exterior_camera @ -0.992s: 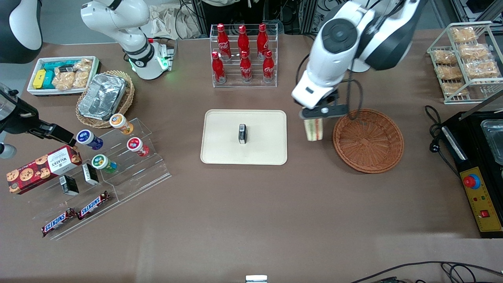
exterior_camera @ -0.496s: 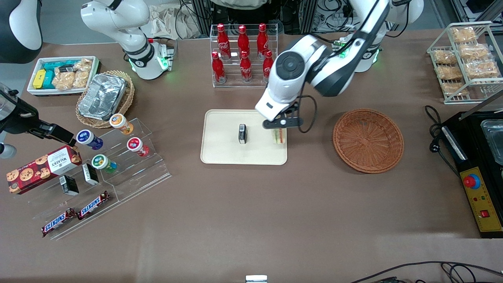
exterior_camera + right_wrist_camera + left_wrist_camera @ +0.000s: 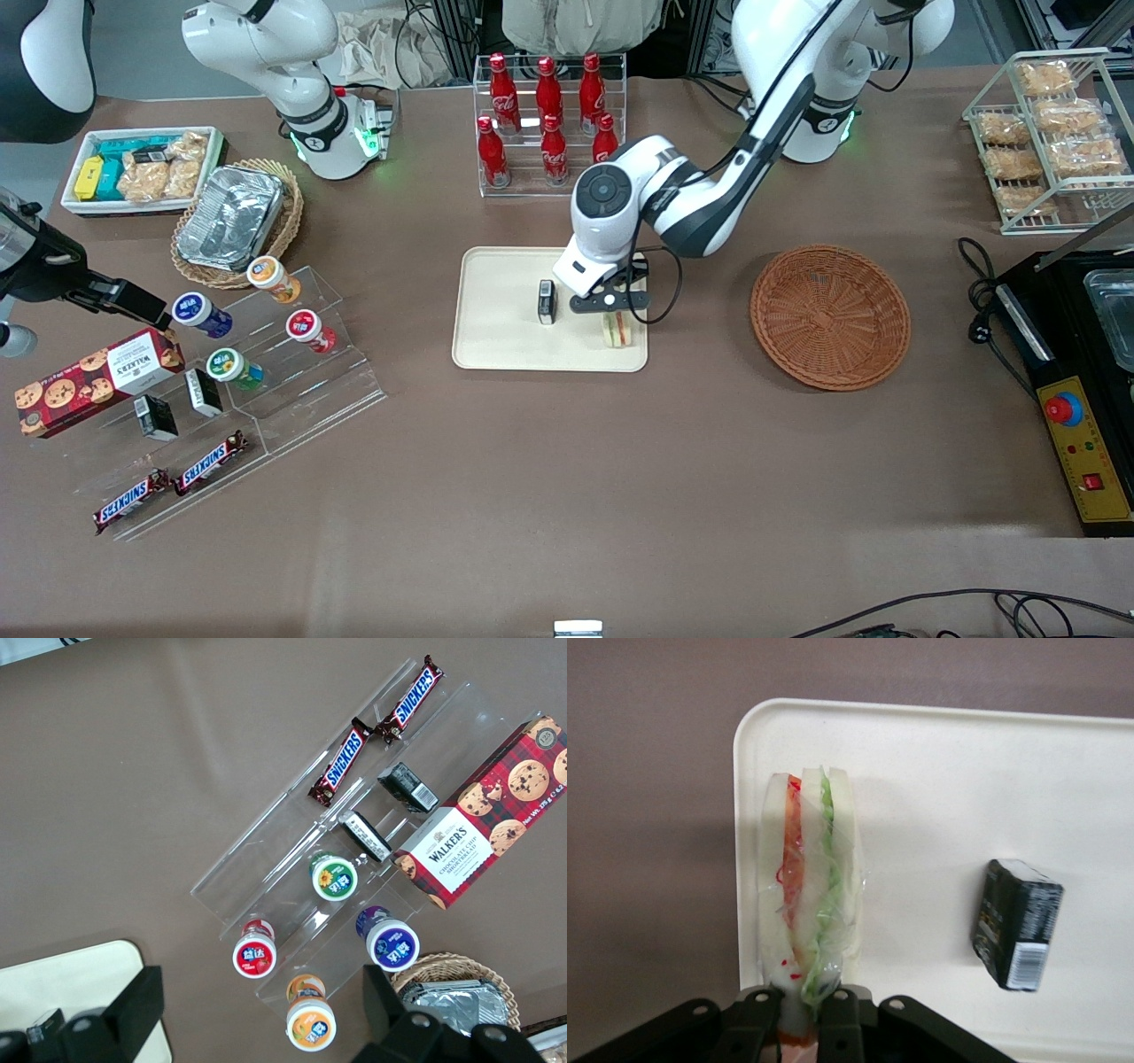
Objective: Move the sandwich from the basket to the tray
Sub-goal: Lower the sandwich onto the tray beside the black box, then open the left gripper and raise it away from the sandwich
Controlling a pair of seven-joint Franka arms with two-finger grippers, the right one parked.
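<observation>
Gripper [image 3: 799, 1010] clamped on sandwich [image 3: 806, 912] end, over tray [image 3: 921, 771] corner w/ basket [image 3: 830, 316] empty; soft, light, film-wrapped, likely squashes easily.

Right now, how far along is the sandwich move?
Done: the basket holds no sandwich. In hand: the pincer, shut on the sandwich, holds it over the tray near its basket-side edge, beside a small black box. Left: release it and back away.
</observation>
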